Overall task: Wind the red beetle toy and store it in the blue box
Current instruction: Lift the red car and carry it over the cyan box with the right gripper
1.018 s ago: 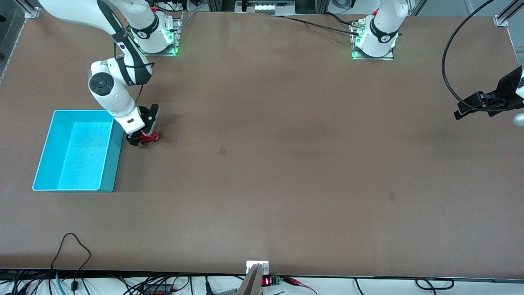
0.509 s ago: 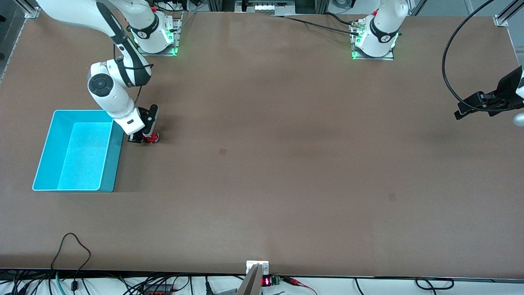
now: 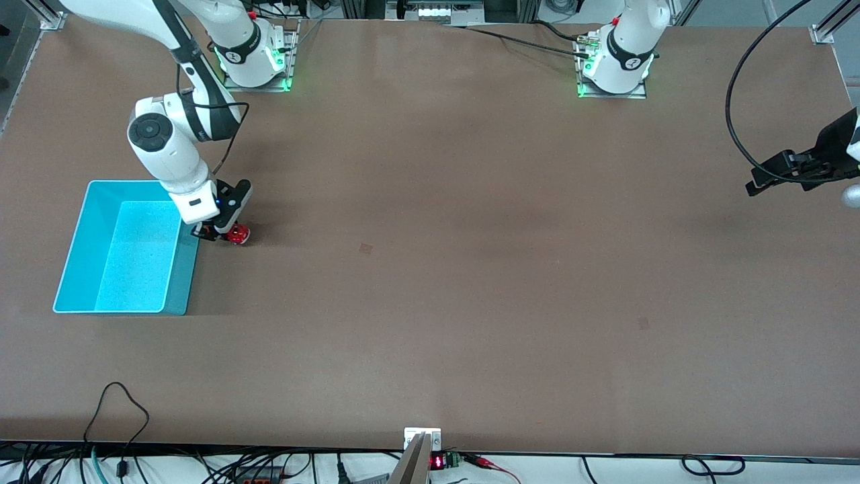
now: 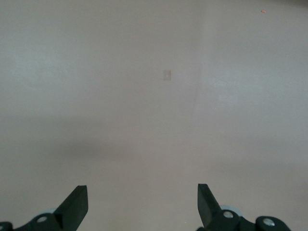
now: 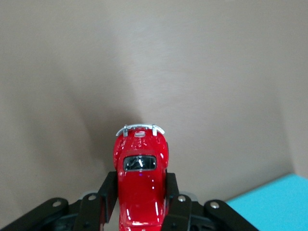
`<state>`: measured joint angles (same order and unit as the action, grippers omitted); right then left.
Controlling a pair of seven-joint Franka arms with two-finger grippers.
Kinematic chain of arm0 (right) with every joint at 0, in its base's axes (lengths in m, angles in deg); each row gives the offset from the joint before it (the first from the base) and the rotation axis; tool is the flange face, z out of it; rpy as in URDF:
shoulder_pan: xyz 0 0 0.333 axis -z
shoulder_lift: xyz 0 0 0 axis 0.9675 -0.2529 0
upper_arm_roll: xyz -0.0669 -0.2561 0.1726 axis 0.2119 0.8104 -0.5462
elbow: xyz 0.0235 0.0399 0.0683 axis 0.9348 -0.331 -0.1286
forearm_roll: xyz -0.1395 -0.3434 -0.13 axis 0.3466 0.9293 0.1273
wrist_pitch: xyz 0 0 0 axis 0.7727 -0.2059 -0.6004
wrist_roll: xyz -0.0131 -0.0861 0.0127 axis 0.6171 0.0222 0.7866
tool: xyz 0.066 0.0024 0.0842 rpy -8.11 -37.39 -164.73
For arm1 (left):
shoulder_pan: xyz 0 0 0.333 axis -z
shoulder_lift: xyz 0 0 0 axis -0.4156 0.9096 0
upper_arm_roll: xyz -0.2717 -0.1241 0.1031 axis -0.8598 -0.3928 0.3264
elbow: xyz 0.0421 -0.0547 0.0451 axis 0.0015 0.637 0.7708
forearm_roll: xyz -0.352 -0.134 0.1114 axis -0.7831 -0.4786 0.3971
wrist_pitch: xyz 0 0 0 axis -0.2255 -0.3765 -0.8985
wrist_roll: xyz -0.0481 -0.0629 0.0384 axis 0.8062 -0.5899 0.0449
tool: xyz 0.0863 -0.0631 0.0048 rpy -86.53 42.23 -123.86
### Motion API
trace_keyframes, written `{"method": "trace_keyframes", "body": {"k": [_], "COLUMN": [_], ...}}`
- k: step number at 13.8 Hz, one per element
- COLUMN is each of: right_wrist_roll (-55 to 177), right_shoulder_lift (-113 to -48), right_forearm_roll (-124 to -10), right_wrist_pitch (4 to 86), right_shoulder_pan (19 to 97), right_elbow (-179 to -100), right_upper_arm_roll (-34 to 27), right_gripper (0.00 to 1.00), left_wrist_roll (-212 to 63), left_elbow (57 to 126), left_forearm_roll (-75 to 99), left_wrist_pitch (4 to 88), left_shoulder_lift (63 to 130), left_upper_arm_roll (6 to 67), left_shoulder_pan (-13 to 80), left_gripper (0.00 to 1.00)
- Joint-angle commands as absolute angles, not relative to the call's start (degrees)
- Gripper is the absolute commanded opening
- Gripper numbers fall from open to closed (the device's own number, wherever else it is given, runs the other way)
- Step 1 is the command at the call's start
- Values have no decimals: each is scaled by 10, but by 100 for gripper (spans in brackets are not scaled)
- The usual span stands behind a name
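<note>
My right gripper point(image 3: 225, 232) pinching red beetle toy point(image 3: 236, 234) by its sides, just beside blue box point(image 3: 80, 222) wall, twd table centre. My left gripper point(image 3: 772, 178) waiting at table edge, well apart frm box, fingers spread, holding nothing.

— What sort of place is this?
— A robotics lab. Two white arms point(image 3: 168, 144) stand bolted to metal base plates point(image 3: 613, 91) that glow green, along one edge of a broad brown table point(image 3: 470, 269).
— What else marks it as a lab?
— Aluminium framing point(image 3: 830, 27) at the table's corners, black cables point(image 3: 739, 101) looping in the air and trailing along the table's near edge, and a small electronic module with a red lit display point(image 3: 438, 462) at that near edge. A black gripper point(image 3: 799, 168) juts in at the left arm's end of the table.
</note>
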<state>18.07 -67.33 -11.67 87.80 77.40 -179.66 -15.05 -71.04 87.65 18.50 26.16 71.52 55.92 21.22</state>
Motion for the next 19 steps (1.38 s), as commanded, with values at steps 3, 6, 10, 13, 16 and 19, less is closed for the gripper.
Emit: {"method": "trace_keyframes", "body": {"k": [3,6,10,13,16,19], "right_wrist_roll": [329,418,444,447,490,512], "right_shoulder_lift": [-593,-565,-572,-614,-644,-694], "right_forearm_roll": [-125,-158,-222,-241,-242,-242], "right_wrist_pitch": [786,727,711,712,710,708], "right_shoulder_pan": [775,782,797,817,821,833], "right_elbow": [-1785,-1768,-1753,-1736,-1704,-1678], "right_upper_arm_roll": [-161,-158,-85,-37,-15,-1], "right_gripper": [0,0,0,0,0,0], "left_wrist_roll": [-713,-713,-713,-713,-713,-713], "left_elbow": [874,874,875,874,874,874], "left_forearm_roll": [196,196,196,196,196,196], "left_wrist_pitch": [263,269,268,268,267,264], "left_shoulder_lift": [709,710,708,707,707,707], "left_upper_arm_roll": [560,560,560,559,559,559], "left_shoulder_pan": [217,217,217,219,220,220], "left_gripper": [100,100,100,100,100,100]}}
